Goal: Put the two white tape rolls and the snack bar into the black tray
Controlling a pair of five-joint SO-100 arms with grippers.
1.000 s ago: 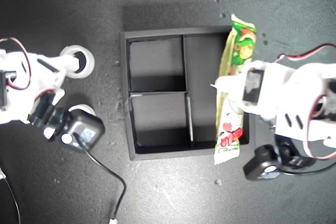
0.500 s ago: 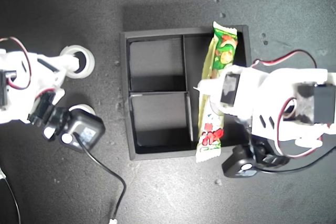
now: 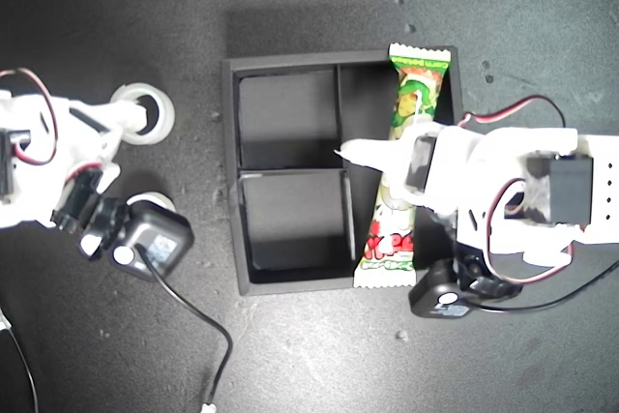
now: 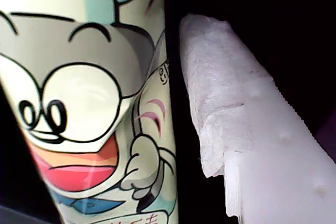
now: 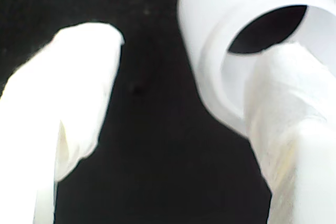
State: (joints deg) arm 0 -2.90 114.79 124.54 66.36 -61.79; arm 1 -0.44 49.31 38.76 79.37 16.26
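Green snack bar [image 3: 404, 166] now further over black tray [image 3: 290, 280].

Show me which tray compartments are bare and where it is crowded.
Both small compartments of the black tray are bare, bordered by the outer walls and the centre dividers. The long compartment is crowded: the snack bar and my first gripper fill it. Outside, one tape roll sits by my second gripper.

Dark speckled counter [image 3: 319, 355] carries the black tray [image 3: 232, 181], two white tape rolls [image 3: 142, 111] beside it, a black cable [image 3: 208, 336] trailing.
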